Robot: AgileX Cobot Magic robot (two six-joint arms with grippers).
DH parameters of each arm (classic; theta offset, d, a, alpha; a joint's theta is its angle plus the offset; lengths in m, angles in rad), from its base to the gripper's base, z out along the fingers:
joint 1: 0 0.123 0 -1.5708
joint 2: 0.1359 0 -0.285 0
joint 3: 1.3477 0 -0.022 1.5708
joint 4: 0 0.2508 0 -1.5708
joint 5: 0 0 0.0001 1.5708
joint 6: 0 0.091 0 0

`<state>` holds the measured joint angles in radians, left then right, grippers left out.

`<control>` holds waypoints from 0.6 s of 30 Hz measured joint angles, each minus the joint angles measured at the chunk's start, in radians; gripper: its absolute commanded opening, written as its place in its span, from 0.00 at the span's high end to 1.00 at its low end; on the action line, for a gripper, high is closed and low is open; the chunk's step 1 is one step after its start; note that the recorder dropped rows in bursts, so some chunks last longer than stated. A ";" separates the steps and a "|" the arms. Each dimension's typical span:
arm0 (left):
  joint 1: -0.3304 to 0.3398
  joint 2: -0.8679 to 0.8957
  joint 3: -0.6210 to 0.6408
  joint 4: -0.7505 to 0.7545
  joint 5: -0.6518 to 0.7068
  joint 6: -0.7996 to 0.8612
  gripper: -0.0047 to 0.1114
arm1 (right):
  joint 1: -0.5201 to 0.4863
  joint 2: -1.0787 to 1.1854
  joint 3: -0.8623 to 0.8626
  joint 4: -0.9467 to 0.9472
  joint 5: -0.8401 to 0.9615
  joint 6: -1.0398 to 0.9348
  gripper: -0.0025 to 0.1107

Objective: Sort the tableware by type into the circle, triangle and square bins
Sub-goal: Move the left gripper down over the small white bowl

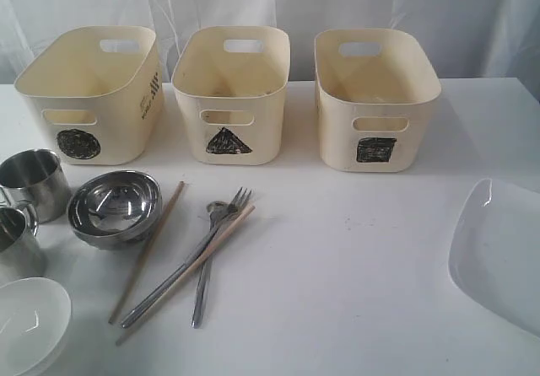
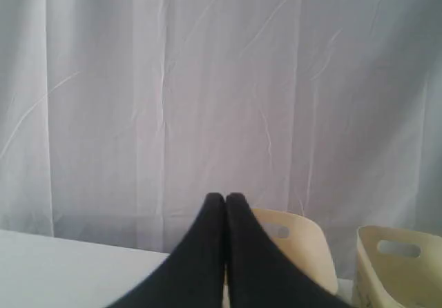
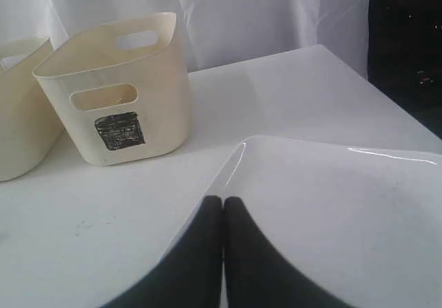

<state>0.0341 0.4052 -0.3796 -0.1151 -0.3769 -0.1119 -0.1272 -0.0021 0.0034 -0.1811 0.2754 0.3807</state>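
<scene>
- Steel and wood pile in the middle of the white worktop (image 1: 354, 266): the fork (image 1: 240, 199) and spoon (image 1: 201, 296) lie with their long axes running diagonally, near-left to far-right in the exterior view. The fork's tines aim up at the bins.
- One chopstick (image 1: 148, 249) lies on the same slant, right beside the shiny steel bowl (image 1: 114, 207). The second chopstick (image 1: 186, 273) crosses the fork and spoon.
- Two steel mugs (image 1: 34, 182) (image 1: 17, 237) sit at the left edge and a small white bowl (image 1: 32, 321) in the near-left corner, all partly cut off.
- The glossy white rounded-square plate (image 1: 502, 254) is way off on the right.
- Cream plastic tubs with handle slots stand in a row at the back, marks facing me: circle bin (image 1: 89, 94), triangle bin (image 1: 229, 94), square bin (image 1: 375, 98).
- My left claw (image 2: 225, 201) is clenched on nothing and faces the white curtain (image 2: 207, 80).
- My right claw (image 3: 222, 201) is clenched empty too, over the plate's corner.
</scene>
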 measured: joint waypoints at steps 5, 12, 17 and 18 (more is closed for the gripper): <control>0.000 0.335 -0.283 0.053 0.353 0.022 0.96 | 0.000 0.000 0.000 0.000 0.000 0.000 0.98; 0.000 0.556 -0.395 0.067 0.870 0.022 0.96 | 0.000 0.000 0.000 0.000 0.000 0.000 0.98; 0.000 0.562 -0.408 0.067 0.955 0.022 0.96 | 0.000 0.000 0.000 0.000 0.000 0.000 0.98; 0.000 0.562 -0.408 0.067 0.980 0.022 0.96 | 0.000 0.000 0.000 0.000 0.000 0.000 0.98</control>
<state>0.0341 0.9668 -0.7877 -0.0483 0.6027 -0.0896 -0.1272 -0.0021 0.0034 -0.1811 0.2754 0.3807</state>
